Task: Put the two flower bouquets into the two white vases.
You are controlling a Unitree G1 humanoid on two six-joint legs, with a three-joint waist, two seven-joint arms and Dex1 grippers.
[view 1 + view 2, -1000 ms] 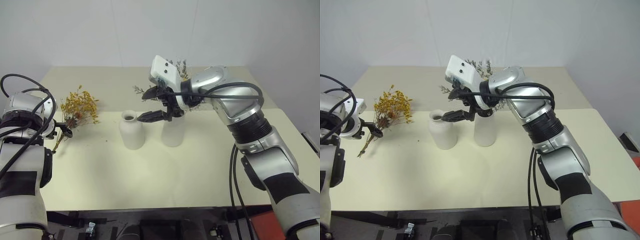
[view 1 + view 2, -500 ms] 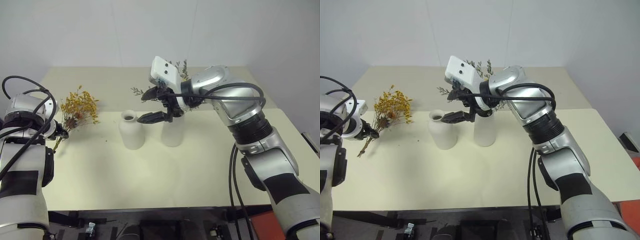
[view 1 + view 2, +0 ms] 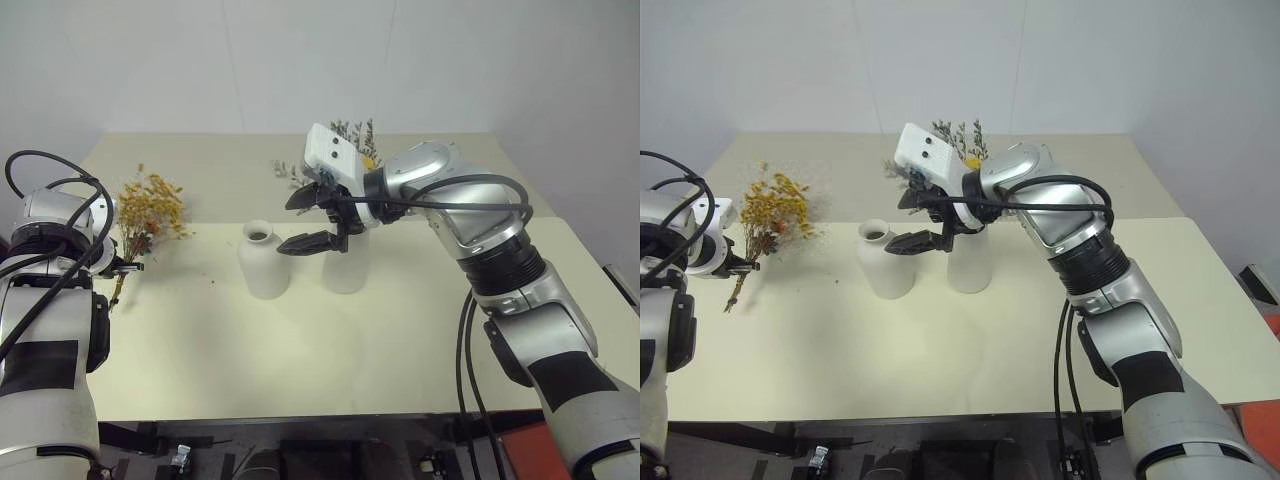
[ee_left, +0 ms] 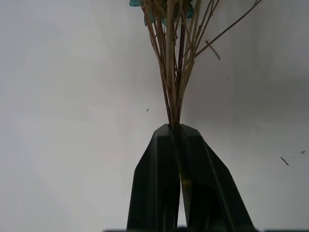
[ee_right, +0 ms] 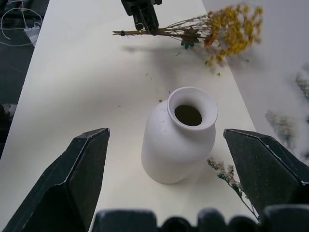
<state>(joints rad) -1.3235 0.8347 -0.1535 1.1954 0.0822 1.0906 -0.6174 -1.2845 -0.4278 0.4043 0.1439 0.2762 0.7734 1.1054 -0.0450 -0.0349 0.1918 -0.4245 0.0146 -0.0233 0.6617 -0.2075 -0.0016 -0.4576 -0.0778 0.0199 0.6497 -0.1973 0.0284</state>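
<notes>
The bushy yellow-orange flower bouquet (image 3: pixel 150 205) is at the table's far left, and my left gripper (image 3: pixel 125 265) is shut on its thin brown stems (image 4: pixel 175 72). The flower end tilts up off the table. The rounded white vase (image 3: pixel 263 262) with the narrow neck stands empty at the middle. Right beside it, the taller cylinder vase (image 3: pixel 346 265) holds the grey-green sprig bouquet (image 3: pixel 355 135). My right gripper (image 3: pixel 288 227) hangs open above the two vases, its fingers spread either side of the bottle vase (image 5: pixel 178 145) without touching it.
The cream table (image 3: pixel 300 340) has open surface in front of the vases and to the right. A few flower crumbs lie near the bouquet. A white wall runs behind the table's far edge.
My left gripper has gone from open to shut on the yellow bouquet's stems, and the flower end has risen and swung a little left. My right arm has barely moved.
</notes>
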